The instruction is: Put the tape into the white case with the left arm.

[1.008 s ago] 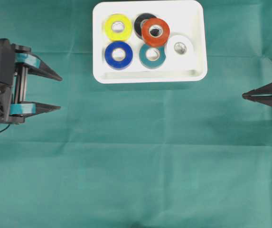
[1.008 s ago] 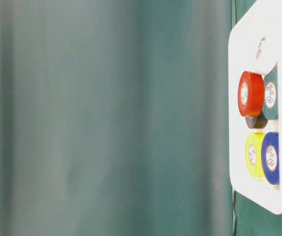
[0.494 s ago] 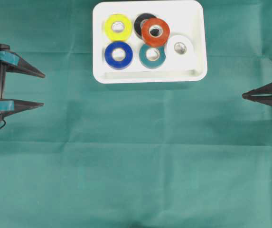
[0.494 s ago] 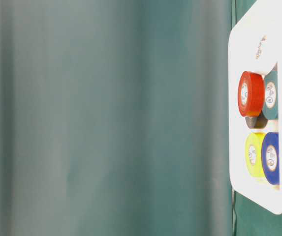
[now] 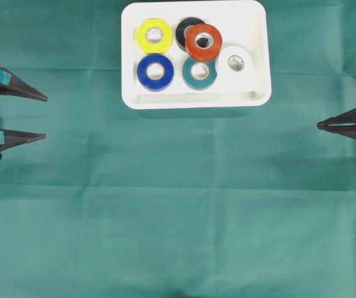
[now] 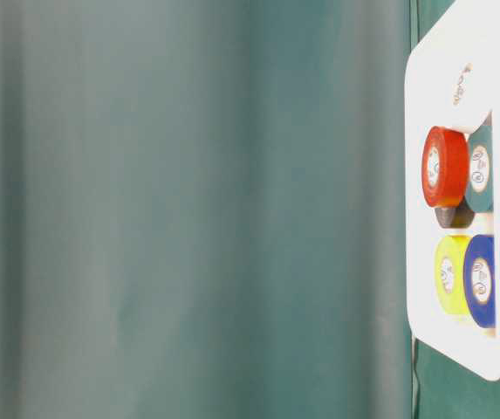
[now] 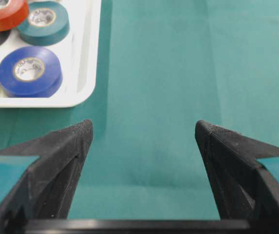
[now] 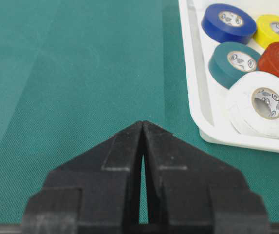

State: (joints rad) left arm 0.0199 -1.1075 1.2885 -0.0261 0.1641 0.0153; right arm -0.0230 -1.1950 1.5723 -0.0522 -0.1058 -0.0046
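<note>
Green cloth (image 5: 178,211) covers the whole table, creased in faint lines. On it, at the far middle in the overhead view, sits the white case (image 5: 257,37), with six rolls of tape inside: a yellow roll (image 5: 154,35) and a blue roll (image 5: 155,72) on the left, a black roll (image 5: 184,30) partly under an orange-red roll (image 5: 203,41) that leans on it, a teal roll (image 5: 199,73) near the front, and a white roll (image 5: 235,62) on the right. At the left edge the left gripper (image 5: 42,117), with teal bands, stands wide and holds nothing, well apart from the case. At the right edge the right gripper (image 5: 319,126) has its tips pressed together, also with nothing between them.
</note>
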